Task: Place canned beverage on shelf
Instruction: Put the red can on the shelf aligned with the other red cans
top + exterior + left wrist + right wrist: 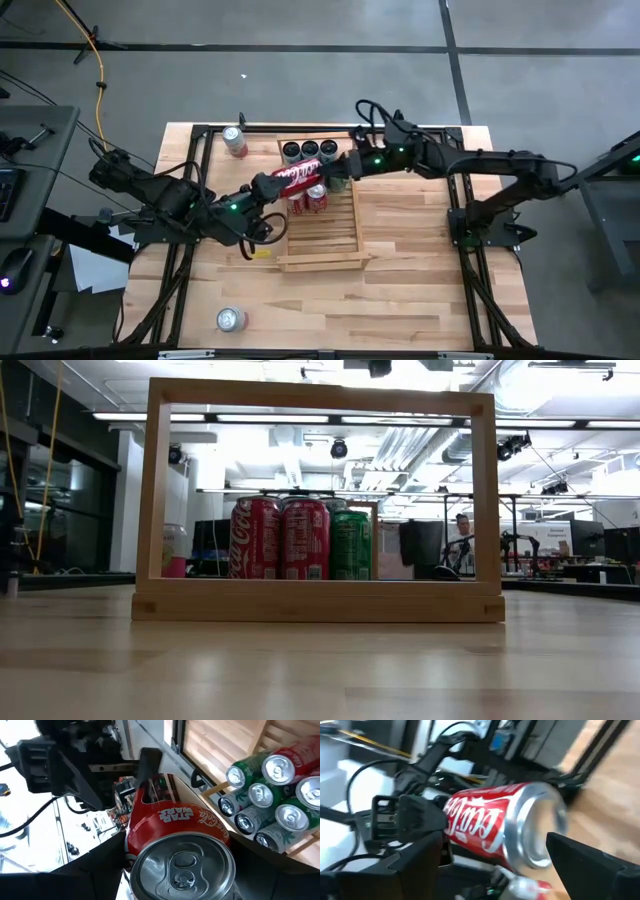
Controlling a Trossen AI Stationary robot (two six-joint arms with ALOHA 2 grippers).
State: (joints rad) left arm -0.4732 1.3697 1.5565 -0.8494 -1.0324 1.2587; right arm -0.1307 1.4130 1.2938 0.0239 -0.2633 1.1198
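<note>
My left fingers (268, 187) grasp the red can (297, 180) sideways above the shelf (345, 228). My right fingers (335, 172) look released, flanking its other end. I should turn it upright, then lower it beside the standing cans (310, 151).

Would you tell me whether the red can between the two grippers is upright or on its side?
On its side: the red can lies lengthwise above the shelf, its printed side facing up.

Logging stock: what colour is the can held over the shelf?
Red can with white lettering; left wrist view shows it best.
</note>
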